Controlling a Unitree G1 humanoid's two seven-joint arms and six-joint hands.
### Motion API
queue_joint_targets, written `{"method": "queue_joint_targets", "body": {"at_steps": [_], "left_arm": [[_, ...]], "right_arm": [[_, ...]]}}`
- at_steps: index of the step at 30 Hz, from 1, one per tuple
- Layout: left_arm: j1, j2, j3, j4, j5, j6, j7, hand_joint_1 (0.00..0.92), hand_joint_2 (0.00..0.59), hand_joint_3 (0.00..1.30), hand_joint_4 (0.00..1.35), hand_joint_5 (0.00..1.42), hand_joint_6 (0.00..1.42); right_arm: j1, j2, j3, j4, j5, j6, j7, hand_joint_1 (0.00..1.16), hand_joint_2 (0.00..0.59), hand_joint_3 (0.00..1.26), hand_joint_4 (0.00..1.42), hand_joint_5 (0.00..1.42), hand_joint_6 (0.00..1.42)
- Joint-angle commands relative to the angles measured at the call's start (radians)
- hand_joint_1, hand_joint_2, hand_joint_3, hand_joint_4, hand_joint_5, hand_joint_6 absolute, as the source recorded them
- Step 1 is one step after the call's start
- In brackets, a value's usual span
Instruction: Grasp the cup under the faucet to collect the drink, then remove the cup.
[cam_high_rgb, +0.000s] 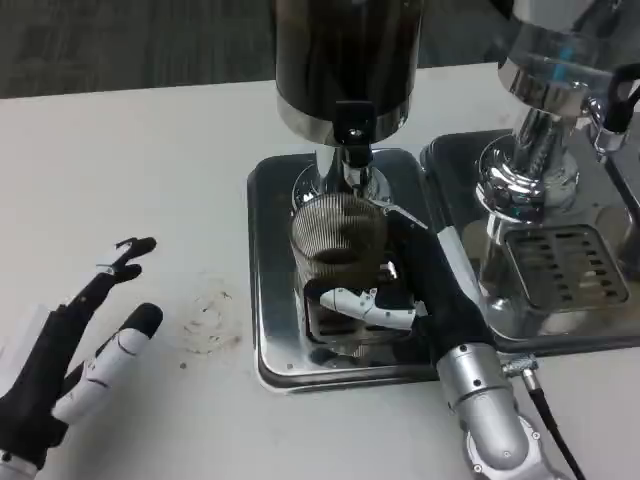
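Observation:
A ribbed clear glass cup (338, 262) with dark drink in it stands on the steel drip tray (272, 330), right under the black faucet (352, 130) of the dark drink dispenser (345, 60). My right hand (400, 295) wraps around the cup from the right, its white fingers (365, 307) across the cup's front. My left hand (85, 345) is raised above the white table at the lower left, fingers spread, holding nothing, well apart from the tray.
A second dispenser (545, 80) with a chrome stem and its own grated drip tray (560, 265) stands to the right, close to my right forearm (495, 415). Some dark smudges (210, 320) mark the table left of the tray.

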Motion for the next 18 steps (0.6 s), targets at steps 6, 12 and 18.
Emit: {"method": "queue_joint_targets", "body": {"at_steps": [6,12,18], "left_arm": [[0.026,0.012,0.004,-0.024,-0.003,0.017,0.011,0.0,0.184,0.17,0.03,0.15,0.04],[0.035,0.014,0.004,-0.036,-0.005,0.023,0.007,0.0,0.188,0.17,0.03,0.15,0.04],[0.037,0.014,0.004,-0.039,-0.013,0.024,0.002,0.0,0.19,0.17,0.04,0.15,0.04]], "right_arm": [[-0.006,0.007,-0.004,0.073,-0.033,-0.02,-0.1,1.02,0.129,0.53,0.57,0.53,0.57],[-0.01,0.009,-0.008,0.072,-0.05,-0.042,-0.168,1.04,0.105,0.58,0.62,0.6,0.63],[-0.006,0.007,-0.01,0.055,-0.084,-0.054,-0.239,1.05,0.088,0.63,0.65,0.65,0.67]]}}
